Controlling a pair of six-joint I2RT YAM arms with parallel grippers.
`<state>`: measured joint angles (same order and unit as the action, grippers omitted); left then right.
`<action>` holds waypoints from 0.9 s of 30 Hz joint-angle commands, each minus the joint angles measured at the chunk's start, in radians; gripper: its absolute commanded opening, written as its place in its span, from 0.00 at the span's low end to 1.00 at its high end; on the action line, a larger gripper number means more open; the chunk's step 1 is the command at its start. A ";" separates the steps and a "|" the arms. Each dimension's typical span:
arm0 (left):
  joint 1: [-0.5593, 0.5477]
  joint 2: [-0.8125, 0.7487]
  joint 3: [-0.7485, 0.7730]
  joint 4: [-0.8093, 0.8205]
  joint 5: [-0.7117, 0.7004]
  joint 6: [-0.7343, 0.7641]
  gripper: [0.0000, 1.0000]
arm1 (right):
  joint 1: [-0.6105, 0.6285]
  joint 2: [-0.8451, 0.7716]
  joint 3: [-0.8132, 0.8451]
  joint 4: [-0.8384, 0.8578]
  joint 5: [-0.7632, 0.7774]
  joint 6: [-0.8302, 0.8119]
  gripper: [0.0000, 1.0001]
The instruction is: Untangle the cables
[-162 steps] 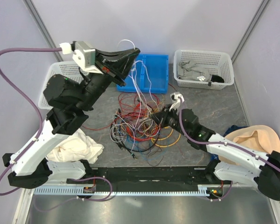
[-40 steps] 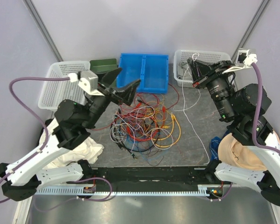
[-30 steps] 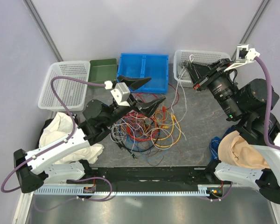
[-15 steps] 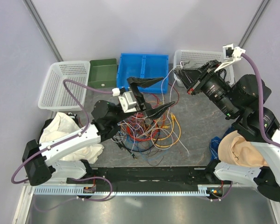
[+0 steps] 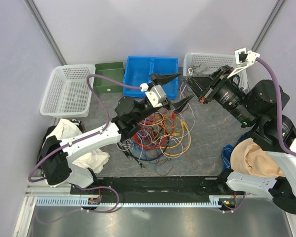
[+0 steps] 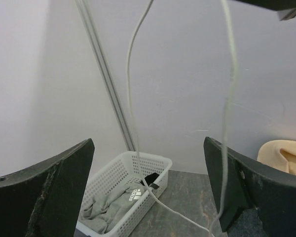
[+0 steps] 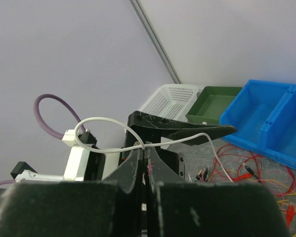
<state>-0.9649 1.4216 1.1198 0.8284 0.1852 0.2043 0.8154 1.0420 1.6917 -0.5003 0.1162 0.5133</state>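
The cables (image 5: pixel 153 131) lie in a red, orange, yellow, white and blue tangle at the table's middle. My right gripper (image 5: pixel 187 80) is raised above the pile's far right side, shut on a thin white cable (image 7: pixel 138 146) that loops over its tips (image 7: pixel 145 146). My left gripper (image 5: pixel 185 87) is open just below it. Two hanging strands of the white cable (image 6: pixel 129 98) pass between the left fingers (image 6: pixel 54 187); one strand runs close along the right-hand finger. The gripper (image 6: pixel 148 143) touches neither that I can see. Its black fingers (image 7: pixel 187 132) show behind the right jaws.
A blue bin (image 5: pixel 144 68) and a green bin (image 5: pixel 106 75) stand at the back. White baskets sit at the left (image 5: pixel 69 91) and back right (image 5: pixel 197 61), the right one (image 6: pixel 133 197) holding grey clothing. A white cloth (image 5: pixel 74 150) lies near left, a beige hat (image 5: pixel 256 158) near right.
My left gripper has swung from high above the pile's middle, right and down, to just under the right gripper, now straddling the hanging white cable. The right gripper rose from the pile.
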 commanded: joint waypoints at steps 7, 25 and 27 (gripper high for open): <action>0.043 0.066 0.098 0.005 0.086 0.006 0.07 | 0.001 -0.048 -0.023 0.008 -0.012 0.017 0.00; 0.186 0.124 0.648 -0.814 -0.181 -0.238 0.02 | 0.001 -0.172 -0.293 0.009 0.289 -0.039 0.98; 0.237 0.170 0.739 -0.877 -0.181 -0.288 0.02 | 0.001 -0.183 -0.329 0.014 0.295 -0.038 0.98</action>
<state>-0.8017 1.5047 1.6741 0.1894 0.0498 0.0677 0.8154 0.8894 1.4078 -0.5076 0.3477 0.4889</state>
